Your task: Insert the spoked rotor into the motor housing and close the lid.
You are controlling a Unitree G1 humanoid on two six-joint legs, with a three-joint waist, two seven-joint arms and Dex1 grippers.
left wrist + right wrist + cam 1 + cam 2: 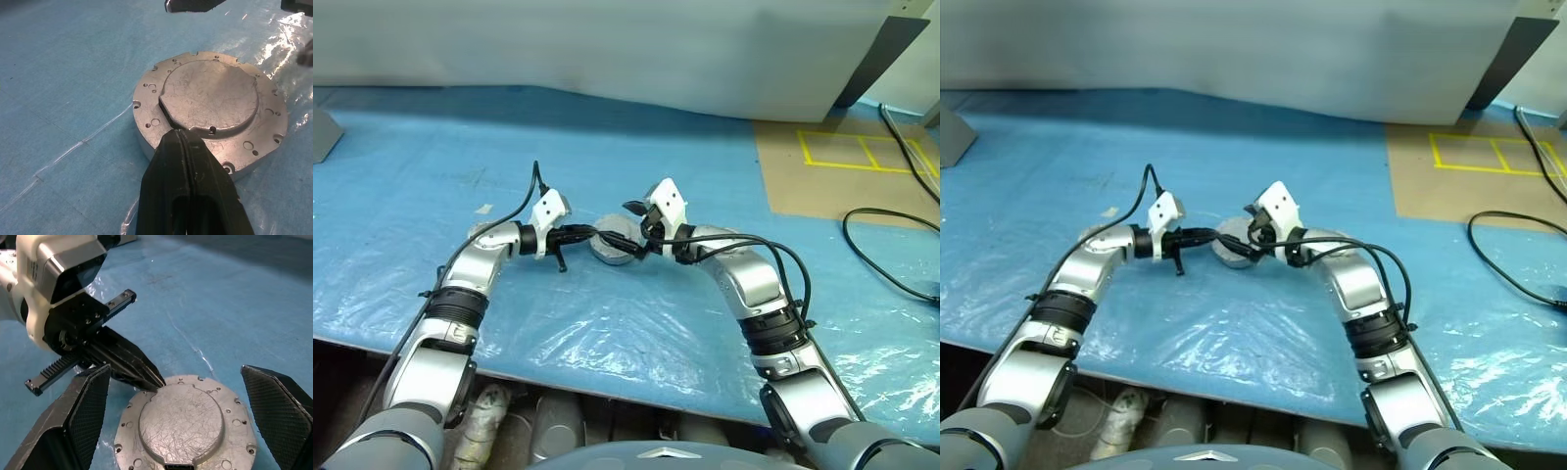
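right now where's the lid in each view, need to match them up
Left eye view: the lid sits centre, between the two grippers.
Right eye view: centre, lid again between the grippers.
Left wrist view: middle right, on blue sheet.
Right wrist view: bottom centre, between the open right fingers.
Shared landmark: the shut left gripper, tips at the lid's raised centre.

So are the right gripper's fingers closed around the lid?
No, the right gripper stands wide open, its fingers apart on either side of the lid without touching it.
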